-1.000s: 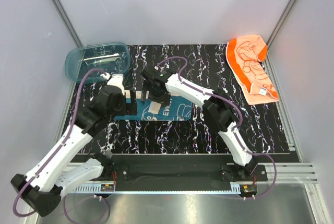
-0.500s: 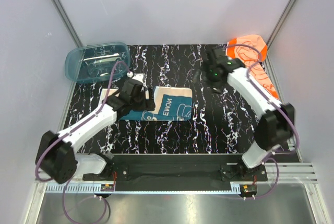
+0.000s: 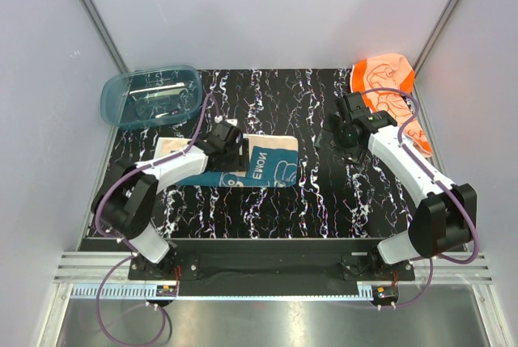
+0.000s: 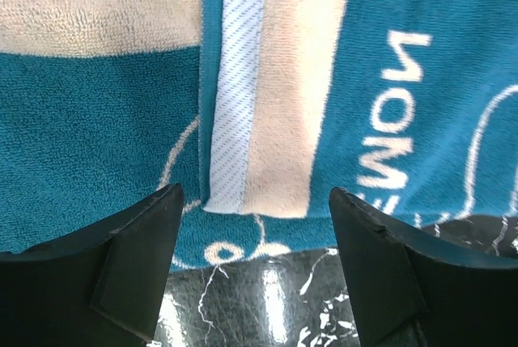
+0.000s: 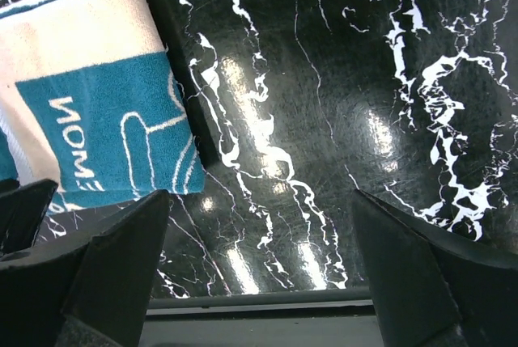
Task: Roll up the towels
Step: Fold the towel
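Right arm has swung off the flat teal-blue cloth towel (image 3: 271,165), mid-left on the black marbled table (image 3: 316,193), toward the crumpled orange cloth towel (image 3: 387,88) far-right; right gripper (image 5: 259,201) wide, empty. Left gripper (image 4: 255,201) hovers parted over teal's folded cream edge (image 4: 283,120), probably to start rolling.

Left arm (image 3: 166,169) folded low, elbow back near its base, forearm reaching right toward the middle. Left gripper (image 3: 235,151) points down, jaws parted with nothing clamped between them, both dark fingers (image 4: 133,262) showing at the bottom of the wrist view. Right arm (image 3: 409,165) runs up the right side and bends left at the wrist; right gripper (image 3: 340,133) tilts down, jaws spread wide, empty.
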Tool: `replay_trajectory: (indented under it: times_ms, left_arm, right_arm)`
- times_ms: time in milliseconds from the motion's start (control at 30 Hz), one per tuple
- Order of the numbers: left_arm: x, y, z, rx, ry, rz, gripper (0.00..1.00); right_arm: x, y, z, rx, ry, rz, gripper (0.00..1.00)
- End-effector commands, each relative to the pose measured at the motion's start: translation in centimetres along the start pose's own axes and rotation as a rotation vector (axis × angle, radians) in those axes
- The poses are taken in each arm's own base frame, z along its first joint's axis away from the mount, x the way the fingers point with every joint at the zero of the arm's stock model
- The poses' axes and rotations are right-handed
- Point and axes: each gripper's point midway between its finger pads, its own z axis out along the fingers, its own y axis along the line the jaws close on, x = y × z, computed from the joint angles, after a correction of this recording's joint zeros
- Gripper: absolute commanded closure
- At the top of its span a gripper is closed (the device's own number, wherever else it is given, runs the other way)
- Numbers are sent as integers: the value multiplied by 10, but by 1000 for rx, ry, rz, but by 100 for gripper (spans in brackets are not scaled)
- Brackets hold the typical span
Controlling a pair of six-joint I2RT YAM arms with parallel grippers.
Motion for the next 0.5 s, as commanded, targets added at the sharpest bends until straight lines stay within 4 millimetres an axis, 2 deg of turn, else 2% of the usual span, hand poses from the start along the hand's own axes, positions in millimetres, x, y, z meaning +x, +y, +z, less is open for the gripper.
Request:
replay_trajectory:
  times_ms: [0,200,233,333,367,467]
  left_arm:
    - [-26,-7,5,-5,-69,-25,23]
    - [-22,-6,15,-20,-32,-33,25]
    - [-21,-7,15,-10,-28,-36,31]
    - [-18,-9,17,2,-24,-42,38]
    - [-17,-9,17,5,-20,-44,46]
    - [-17,-9,18,5,-17,-48,58]
  right_arm:
    - [-8,8,-11,-60,-38,-21,0]
    - [-7,5,-6,-45,-36,-28,1]
    - [-6,4,-5,-44,-34,-27,0]
    - [-4,1,-1,-37,-27,-24,0]
    - [-3,0,1,-32,-21,-23,0]
    - [-3,0,2,-35,-19,-22,1]
